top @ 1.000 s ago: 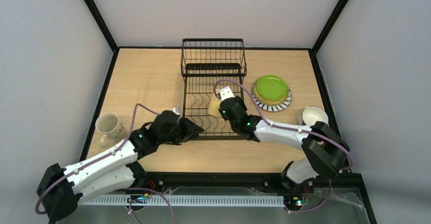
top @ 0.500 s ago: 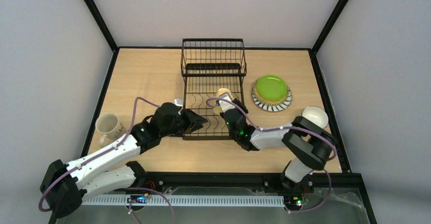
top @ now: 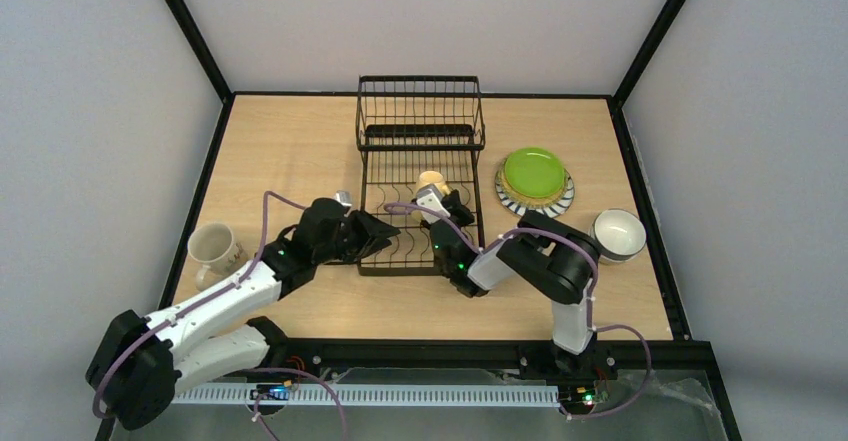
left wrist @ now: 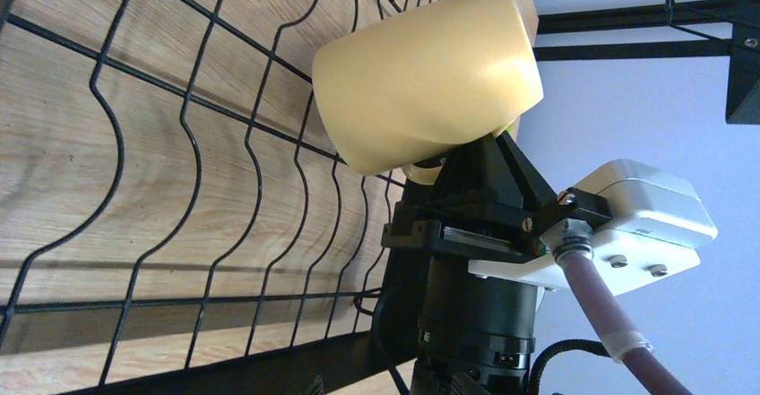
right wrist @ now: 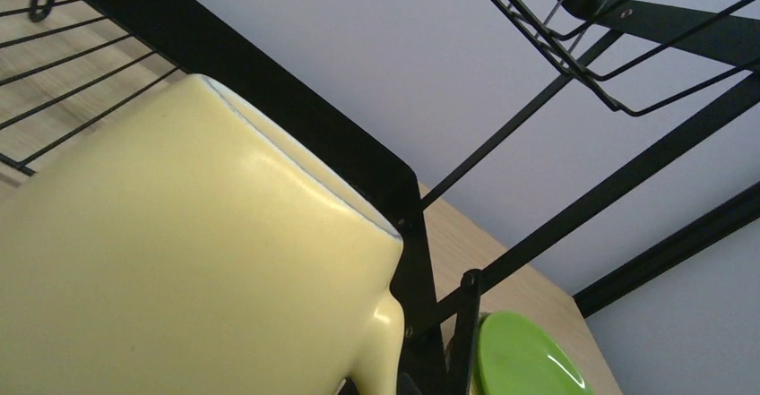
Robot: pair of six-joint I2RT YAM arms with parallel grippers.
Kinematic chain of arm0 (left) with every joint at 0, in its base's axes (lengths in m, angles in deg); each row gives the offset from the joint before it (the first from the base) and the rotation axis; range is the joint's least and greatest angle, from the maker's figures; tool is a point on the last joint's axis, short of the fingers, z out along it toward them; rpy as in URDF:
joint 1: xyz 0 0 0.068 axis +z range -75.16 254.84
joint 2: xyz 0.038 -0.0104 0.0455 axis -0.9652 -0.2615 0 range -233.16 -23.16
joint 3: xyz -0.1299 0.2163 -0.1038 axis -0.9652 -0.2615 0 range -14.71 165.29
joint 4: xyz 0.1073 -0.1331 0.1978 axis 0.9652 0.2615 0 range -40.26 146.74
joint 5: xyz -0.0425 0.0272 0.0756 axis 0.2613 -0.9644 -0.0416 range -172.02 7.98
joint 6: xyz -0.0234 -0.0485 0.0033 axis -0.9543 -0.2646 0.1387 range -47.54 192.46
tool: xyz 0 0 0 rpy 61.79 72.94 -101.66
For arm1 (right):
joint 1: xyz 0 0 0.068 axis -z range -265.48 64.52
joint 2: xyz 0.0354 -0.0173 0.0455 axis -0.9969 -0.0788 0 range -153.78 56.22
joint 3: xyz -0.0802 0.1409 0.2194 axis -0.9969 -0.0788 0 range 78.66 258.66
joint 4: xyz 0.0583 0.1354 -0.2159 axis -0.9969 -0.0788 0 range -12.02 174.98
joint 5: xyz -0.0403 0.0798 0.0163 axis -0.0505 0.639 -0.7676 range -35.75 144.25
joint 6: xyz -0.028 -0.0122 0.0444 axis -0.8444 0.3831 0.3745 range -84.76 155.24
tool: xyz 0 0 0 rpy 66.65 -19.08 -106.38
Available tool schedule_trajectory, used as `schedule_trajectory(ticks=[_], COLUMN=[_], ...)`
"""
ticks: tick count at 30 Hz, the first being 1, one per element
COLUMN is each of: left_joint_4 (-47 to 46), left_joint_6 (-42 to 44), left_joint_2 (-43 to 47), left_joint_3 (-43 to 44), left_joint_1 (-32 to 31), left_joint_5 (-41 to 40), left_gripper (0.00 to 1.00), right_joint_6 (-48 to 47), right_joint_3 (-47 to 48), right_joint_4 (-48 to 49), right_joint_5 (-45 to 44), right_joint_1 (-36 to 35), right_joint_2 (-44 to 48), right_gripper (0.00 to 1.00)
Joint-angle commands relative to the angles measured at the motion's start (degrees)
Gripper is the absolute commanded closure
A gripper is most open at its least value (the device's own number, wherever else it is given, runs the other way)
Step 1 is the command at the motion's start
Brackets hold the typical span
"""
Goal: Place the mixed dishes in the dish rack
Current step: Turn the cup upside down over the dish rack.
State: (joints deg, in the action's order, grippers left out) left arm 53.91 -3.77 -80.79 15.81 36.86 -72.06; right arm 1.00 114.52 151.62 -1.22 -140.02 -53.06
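Cream mug [top: 213, 249], lower left of the top view: upright on the tabletop [top: 290, 151], handle toward the lower left. White bowl [top: 618, 233], lower right: upright, well apart from the rest.

Left tool [top: 386, 233], centre-left, at the near left corner of the rack [top: 420, 126]. Jaws spread wide, nothing between them that I can see.

Right tool [left wrist: 430, 167]: narrow, clamped on the yellow mug [top: 432, 181]. The left wrist view suggests the grip is at the handle side, but the fingers hide most of the handle. The mug is mid-frame over the rack's low wire floor, right of centre and tilted. Whether it touches the wires or hangs just above them, cannot tell.

Plates [top: 535, 173], just beside the rack on its right. One stack: lime green on top, tan under it, striped rim lowest.

Basket [top: 420, 111], upper centre: the raised far end of the rack.

Handling, my judgement:
- The mugs are glazed ceramic: stiff, fairly heavy, slick.
- A pinch at the handle sits off the mug's centre, so the mug will want to swing. Lower it slowly and release only once the wires bear it.
- A knock against the wire could chip the rim.
- Other mug: take it by the handle, or with one finger inside the wall.
- Plates: take the top one by its thin rim. It offers little purchase and may slip, and it must then go upright between the dividers.
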Motion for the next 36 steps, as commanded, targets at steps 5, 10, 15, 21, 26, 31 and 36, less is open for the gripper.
schedule_trajectory(ticks=[5, 10, 15, 21, 26, 31, 36], left_joint_4=[-3.4, -3.5, -6.5, -7.6, -7.9, -7.1, -5.2], left_joint_6=[1.9, 2.3, 2.1, 1.7, 1.4, 1.1, 1.0], left_joint_2=[-1.4, -2.8, -4.3, -4.9, -5.0, -4.4, -4.4], left_joint_3=[-2.6, -2.4, -3.1, -3.5, -3.5, -3.0, -2.0], left_joint_1=[3.1, 3.9, 4.2, 4.4, 4.4, 4.4, 4.9], left_joint_5=[3.4, 4.1, 4.5, 4.5, 4.5, 4.5, 4.7], left_gripper=[0.20, 0.21, 0.21, 0.22, 0.23, 0.24, 0.24], right_joint_6=[0.8, 2.8, 5.1, 6.4, 6.9, 7.2, 8.4], right_joint_3=[3.7, 4.7, 5.1, 5.3, 5.7, 6.5, 7.8], right_joint_4=[6.5, 4.1, 1.7, -0.4, -1.3, -3.3, -7.1], right_joint_5=[-2.1, -3.4, -3.6, -3.8, -3.8, -3.6, -3.6], right_joint_1=[-0.7, -0.7, -0.8, -0.8, -0.8, -0.7, -0.8], right_joint_2=[-6.3, -8.2, -8.5, -7.8, -7.1, -4.7, -1.2], right_gripper=[1.00, 0.94, 0.75, 0.57, 0.44, 0.38, 0.34])
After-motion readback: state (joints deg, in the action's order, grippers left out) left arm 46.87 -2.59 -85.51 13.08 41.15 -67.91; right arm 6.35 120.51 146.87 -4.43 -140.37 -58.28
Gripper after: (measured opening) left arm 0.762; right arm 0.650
